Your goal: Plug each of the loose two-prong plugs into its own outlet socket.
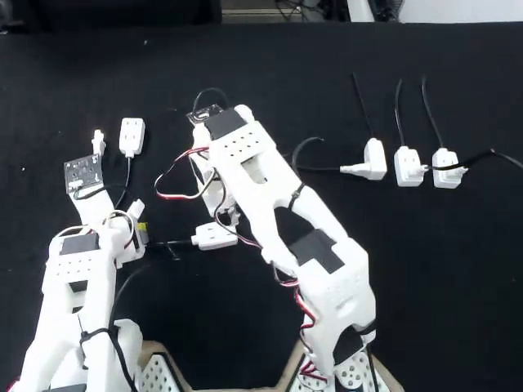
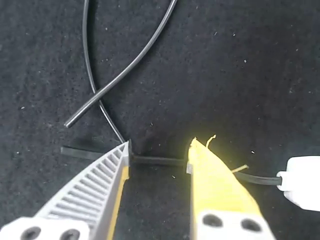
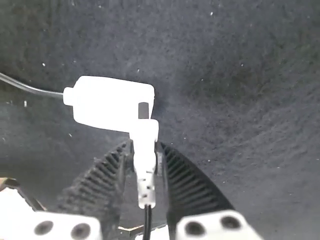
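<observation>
Two white robot arms reach over a black cloth-covered counter (image 1: 425, 278).

Your right fingers (image 3: 187, 182), black and ribbed, are clamped tight on a small white two-prong plug (image 3: 145, 160). The plug's head is at a white rectangular socket block (image 3: 110, 104) (whether the prongs are seated cannot be told). From above, this block (image 1: 214, 237) lies on the counter near the middle, between the two arms.

Your left fingers (image 2: 215, 185), one yellow and one pale grey, stand parted with nothing gripped. They straddle a thin black cable (image 2: 155, 160) that runs across the counter to the same socket block (image 2: 302, 182).

Toward the far left lies a second white socket block (image 1: 131, 135), with a smaller white plug (image 1: 98, 143) just beside it. Well apart, at the far right, a row of three white plug pieces (image 1: 409, 166) lies with black cords trailing away.
</observation>
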